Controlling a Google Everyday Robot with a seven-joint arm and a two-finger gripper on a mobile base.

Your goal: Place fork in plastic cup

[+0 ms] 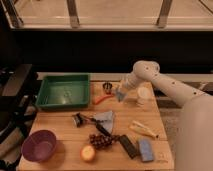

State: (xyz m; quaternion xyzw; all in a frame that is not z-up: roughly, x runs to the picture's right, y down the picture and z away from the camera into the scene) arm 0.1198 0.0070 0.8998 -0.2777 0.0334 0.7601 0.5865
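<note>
Over the far side of the tabletop (60,132), my hand (120,94) hovers just left of the plastic cup (143,95).

I cannot tell whether it is clenched or released, and I cannot make out the fork. A small dark metallic cup (107,87) stands close by, beside the green tray (65,93).

One hand (120,94) above table back; one plastic cup (143,95); one purple bowl (40,146); one green tray (65,92).
</note>
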